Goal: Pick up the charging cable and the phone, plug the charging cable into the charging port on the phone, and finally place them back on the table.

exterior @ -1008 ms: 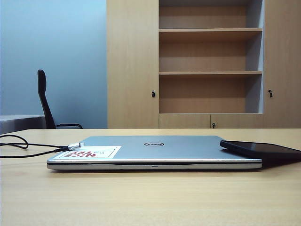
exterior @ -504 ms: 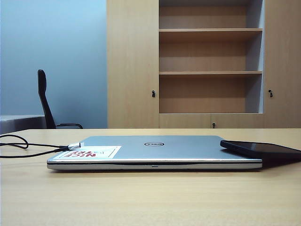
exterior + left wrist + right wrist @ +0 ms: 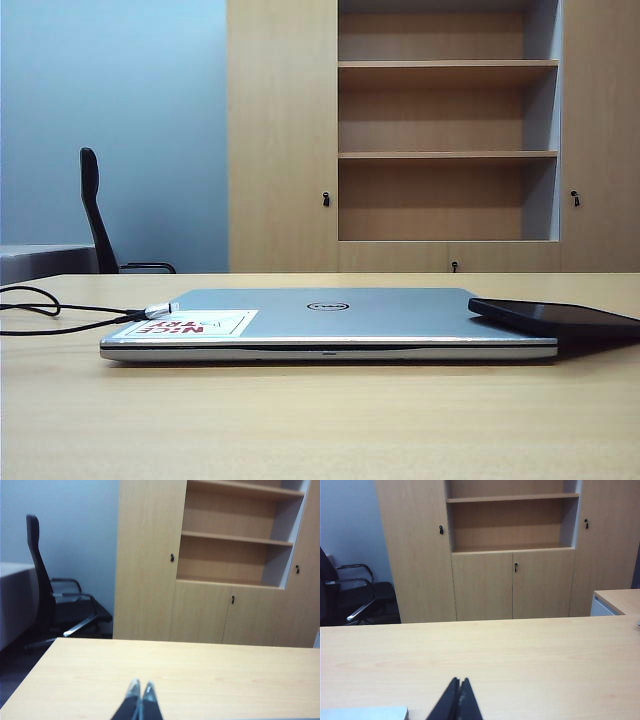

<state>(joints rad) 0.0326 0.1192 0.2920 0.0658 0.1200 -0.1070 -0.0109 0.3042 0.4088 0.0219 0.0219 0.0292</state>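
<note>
On the desk (image 3: 320,420), the phone (image 3: 555,316) rests at 3 o'clock of the laptop (image 3: 330,322), the charging cable (image 3: 70,315) at 9 o'clock. Left tool (image 3: 140,692) and right tool (image 3: 459,687) hang clenched and empty above bare desk; release each before descending, right onto the phone, left behind the plug.

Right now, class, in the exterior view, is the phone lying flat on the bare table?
No, the phone rests tilted with one end up on the closed laptop, not flat on the table.
</note>
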